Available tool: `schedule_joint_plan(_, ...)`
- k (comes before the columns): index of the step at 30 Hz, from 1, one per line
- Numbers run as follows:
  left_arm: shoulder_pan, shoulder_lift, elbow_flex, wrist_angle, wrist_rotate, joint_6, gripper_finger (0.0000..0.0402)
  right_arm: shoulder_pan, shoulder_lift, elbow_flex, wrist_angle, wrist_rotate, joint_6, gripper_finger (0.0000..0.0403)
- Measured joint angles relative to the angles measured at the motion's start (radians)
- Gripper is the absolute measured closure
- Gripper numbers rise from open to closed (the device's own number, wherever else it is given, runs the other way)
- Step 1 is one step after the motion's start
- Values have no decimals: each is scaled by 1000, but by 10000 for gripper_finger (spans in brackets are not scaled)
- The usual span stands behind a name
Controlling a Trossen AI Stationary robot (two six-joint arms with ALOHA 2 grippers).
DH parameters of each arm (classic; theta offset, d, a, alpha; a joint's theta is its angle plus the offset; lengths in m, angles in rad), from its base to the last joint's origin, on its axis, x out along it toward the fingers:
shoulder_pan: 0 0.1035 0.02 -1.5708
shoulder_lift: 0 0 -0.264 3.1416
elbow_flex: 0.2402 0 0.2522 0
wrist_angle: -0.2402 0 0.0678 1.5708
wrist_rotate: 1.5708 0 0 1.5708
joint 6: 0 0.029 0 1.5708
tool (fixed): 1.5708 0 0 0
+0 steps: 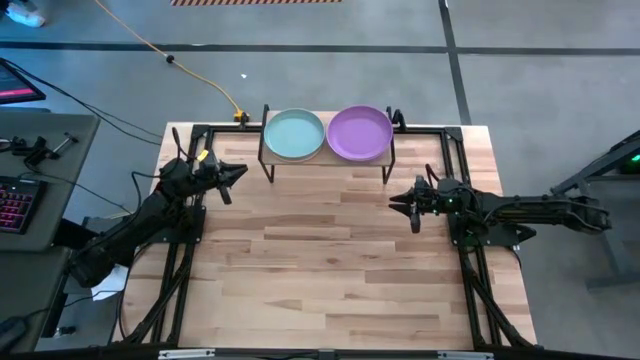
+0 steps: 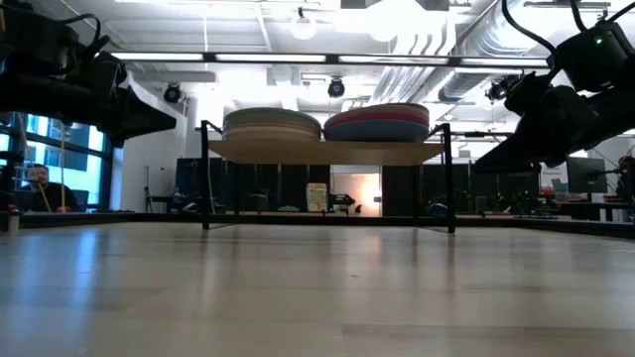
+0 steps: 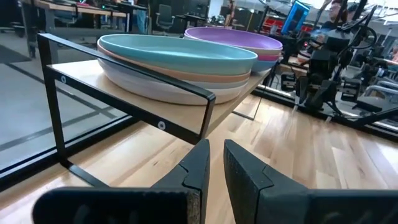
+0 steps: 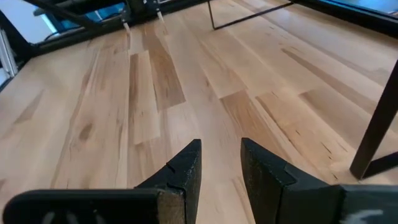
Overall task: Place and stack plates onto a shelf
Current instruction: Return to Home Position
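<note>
The shelf (image 1: 326,152) (image 2: 327,152) (image 3: 81,74) stands on its black legs at the table's far edge. Two stacks of plates rest on its board. The left stack has a teal plate (image 1: 295,135) (image 2: 271,123) (image 3: 177,53) on top, and the right stack a purple plate (image 1: 359,133) (image 2: 377,121) (image 3: 249,40). Paler plates show beneath both. My left gripper (image 1: 240,174) (image 3: 216,149) hovers near the shelf's left legs, open by a narrow gap and empty. My right gripper (image 1: 397,202) (image 4: 221,149) hovers near the shelf's right legs, slightly open and empty.
A black metal frame (image 1: 185,230) runs along the table's left, right and far sides, where the arm bases stand. The plank tabletop (image 1: 330,270) stretches from the shelf to the near edge. Off the table on the left stands a desk with a keyboard (image 1: 15,205).
</note>
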Motion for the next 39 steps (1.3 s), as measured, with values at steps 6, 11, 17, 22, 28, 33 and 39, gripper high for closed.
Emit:
schedule_joint_plan(6, 0, 0, 0, 0, 0, 0, 367, 0, 0, 0, -1, 0, 1, 309)
schedule_joint_plan(11, 0, 0, 0, 0, 0, 0, 367, 0, 0, 0, -1, 0, 1, 309)
schedule_joint_plan(17, -12, -6, 0, 1, -4, 0, 367, 0, -2, 0, -1, 0, 0, 309)
schedule_joint_plan(22, -109, -42, 0, -1, -4, 0, 367, 0, -73, 0, -21, 0, 0, 309)
schedule_joint_plan(28, -282, -125, 0, 1, -3, 0, 367, 0, -248, -1, -59, 0, 0, 309)
schedule_joint_plan(33, -369, -155, 1, 10, -3, 0, 366, 0, -356, -1, -59, 0, 0, 309)
schedule_joint_plan(39, -449, -156, 1, 6, -3, 0, 366, 0, -493, -1, -58, 0, 0, 309)
